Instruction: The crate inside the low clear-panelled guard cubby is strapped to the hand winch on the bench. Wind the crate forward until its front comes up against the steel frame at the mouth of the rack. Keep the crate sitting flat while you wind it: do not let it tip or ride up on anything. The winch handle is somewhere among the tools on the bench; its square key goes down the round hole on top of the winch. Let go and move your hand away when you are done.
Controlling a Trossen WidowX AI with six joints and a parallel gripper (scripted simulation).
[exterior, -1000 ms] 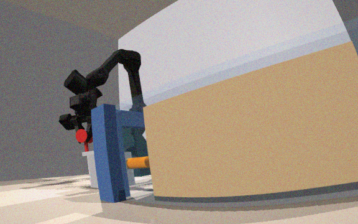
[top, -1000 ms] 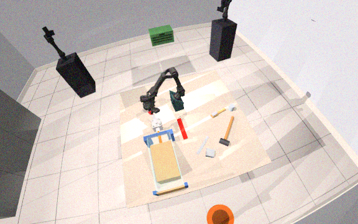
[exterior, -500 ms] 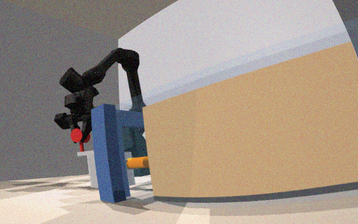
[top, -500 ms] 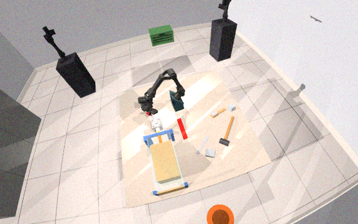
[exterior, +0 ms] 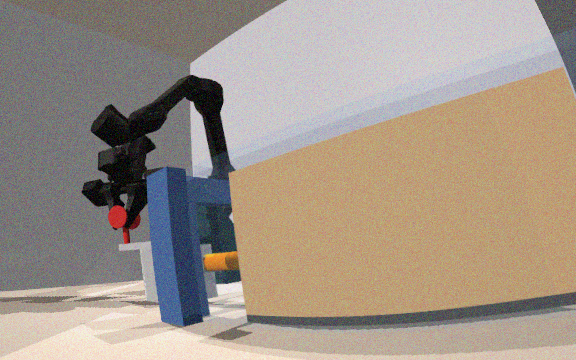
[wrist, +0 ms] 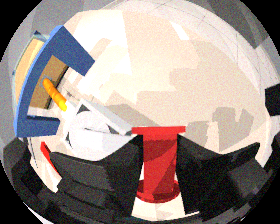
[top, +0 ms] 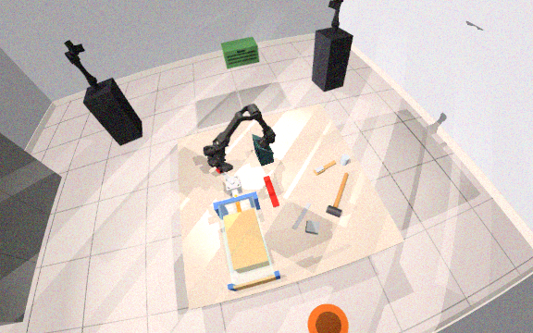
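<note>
My gripper (top: 222, 169) (exterior: 123, 218) (wrist: 160, 150) is shut on the red grip (wrist: 159, 167) of the winch handle. The grip stands upright at the outer end of a flat grey crank arm, on the side away from the crate. The crank arm lies over the top of the pale winch (top: 233, 183) (wrist: 83, 142); its key is hidden. An orange strap (top: 238, 204) (exterior: 222, 261) (wrist: 55, 94) runs from the winch to the crate. The tan crate (top: 247, 238) (exterior: 418, 200) sits flat in the cubby, with a gap between its front and the blue frame (top: 225, 202) (exterior: 168, 250) (wrist: 71, 50).
A red bar (top: 271, 191) (wrist: 48, 157) lies beside the winch and frame. A mallet (top: 340, 191), a wooden-handled tool (top: 325, 167), a small pale object (top: 345, 160), a grey strip (top: 302, 216) and a grey block (top: 312, 227) lie to the right. The arm's dark base (top: 263, 150) stands behind.
</note>
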